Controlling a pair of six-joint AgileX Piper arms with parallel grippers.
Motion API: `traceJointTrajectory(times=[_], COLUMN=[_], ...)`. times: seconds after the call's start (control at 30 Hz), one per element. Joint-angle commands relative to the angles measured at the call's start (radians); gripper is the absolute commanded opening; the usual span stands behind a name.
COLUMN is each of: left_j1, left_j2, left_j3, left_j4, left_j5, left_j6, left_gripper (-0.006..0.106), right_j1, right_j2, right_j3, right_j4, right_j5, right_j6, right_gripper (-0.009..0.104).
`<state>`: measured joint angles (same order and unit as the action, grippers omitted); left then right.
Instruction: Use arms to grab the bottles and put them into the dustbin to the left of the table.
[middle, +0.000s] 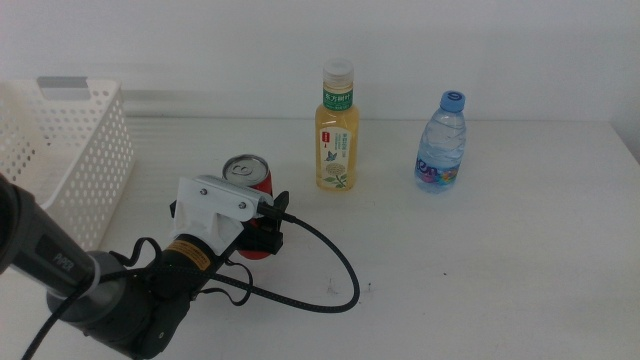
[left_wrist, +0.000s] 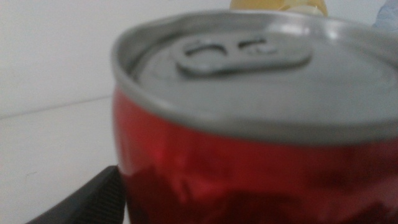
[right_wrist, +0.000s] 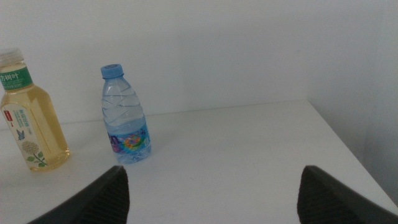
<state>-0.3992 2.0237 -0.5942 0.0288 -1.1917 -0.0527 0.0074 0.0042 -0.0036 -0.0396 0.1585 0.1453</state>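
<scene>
White table (middle: 500, 260) carries the dustbin (middle: 70, 150) at its left edge, with the tea bottle (middle: 338, 130) and water bottle (middle: 441, 143) near the back. Left gripper (middle: 262, 232) flanks the red can (middle: 248, 180); whether it grips is unclear, as its casing hides the can's base. Right gripper (right_wrist: 211, 186) is spread wide, empty.

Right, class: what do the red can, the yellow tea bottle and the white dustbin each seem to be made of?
Red can: metal, probably aluminium, glossy red wall, dull silver lid with pull tab.
Yellow tea bottle: clear plastic, apparently, liquid showing through, white cap.
White dustbin: likely moulded plastic, perforated walls.

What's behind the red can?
Past the can stand the tea bottle and the water bottle, both upright. The left tool covers the can's lower part, so the table right behind it is hidden.
</scene>
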Motion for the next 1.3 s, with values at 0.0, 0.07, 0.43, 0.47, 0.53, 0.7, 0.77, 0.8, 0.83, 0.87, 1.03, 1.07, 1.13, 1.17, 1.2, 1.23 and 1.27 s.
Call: traceJointTrajectory(times=[0.0, 0.07, 0.43, 0.47, 0.53, 0.7, 0.77, 0.8, 0.83, 0.87, 1.03, 1.07, 1.13, 1.17, 1.2, 1.23, 1.27], left_j1=[0.002, 0.002, 0.002, 0.002, 0.002, 0.002, 0.002, 0.002, 0.002, 0.002, 0.002, 0.002, 0.002, 0.002, 0.002, 0.002, 0.000], left_j2=[0.006, 0.015, 0.055, 0.055, 0.058, 0.064, 0.064, 0.064, 0.064, 0.064, 0.064, 0.064, 0.064, 0.060, 0.051, 0.030, 0.003], left_j3=[-0.007, -0.007, -0.027, -0.028, -0.035, -0.040, -0.040, -0.040, -0.040, -0.040, -0.038, -0.038, -0.034, -0.019, -0.006, 0.008, 0.026], left_j4=[-0.001, -0.001, 0.039, 0.055, 0.090, 0.096, 0.087, 0.083, 0.069, 0.059, 0.050, 0.044, 0.040, 0.036, 0.031, 0.028, 0.026], left_j5=[0.003, 0.003, -0.008, -0.008, -0.001, 0.001, 0.001, 0.001, 0.008, 0.008, -0.011, -0.023, -0.029, -0.029, -0.029, -0.029, -0.029], left_j6=[-0.009, -0.009, -0.009, -0.009, -0.009, 0.000, 0.000, 0.000, 0.000, 0.000, 0.027, 0.063, 0.078, 0.078, 0.078, 0.078, 0.078], left_gripper=[0.094, 0.094, 0.094, 0.094, 0.094, 0.094, 0.094, 0.093, 0.088, 0.084, 0.057, 0.051, 0.038, 0.025, 0.020, 0.013, 0.008], right_j1=[-0.007, -0.007, -0.007, -0.007, -0.007, -0.007, -0.007, -0.007, -0.007, -0.007, -0.007, -0.007, -0.007, -0.007, -0.007, -0.007, -0.007], right_j2=[-0.004, -0.004, -0.004, -0.004, -0.004, -0.004, -0.004, -0.004, -0.004, -0.004, -0.004, -0.004, -0.004, -0.004, -0.004, -0.004, -0.004], right_j3=[0.004, 0.004, 0.004, 0.004, 0.004, 0.004, 0.004, 0.004, 0.004, 0.004, 0.004, 0.004, 0.004, 0.004, 0.004, 0.004, 0.004], right_j4=[-0.006, -0.006, -0.006, -0.006, -0.006, -0.006, -0.006, -0.006, -0.006, -0.006, -0.006, -0.006, -0.006, -0.006, -0.006, -0.006, -0.006], right_j5=[-0.007, -0.007, -0.007, -0.007, -0.007, -0.007, -0.007, -0.007, -0.007, -0.007, -0.007, -0.007, -0.007, -0.007, -0.007, -0.007, -0.007], right_j6=[-0.006, -0.006, -0.006, -0.006, -0.006, -0.006, -0.006, -0.006, -0.006, -0.006, -0.006, -0.006, -0.006, -0.006, -0.006, -0.006, -0.006], right_gripper=[0.087, 0.087, 0.087, 0.087, 0.087, 0.087, 0.087, 0.087, 0.087, 0.087, 0.087, 0.087, 0.087, 0.087, 0.087, 0.087, 0.087])
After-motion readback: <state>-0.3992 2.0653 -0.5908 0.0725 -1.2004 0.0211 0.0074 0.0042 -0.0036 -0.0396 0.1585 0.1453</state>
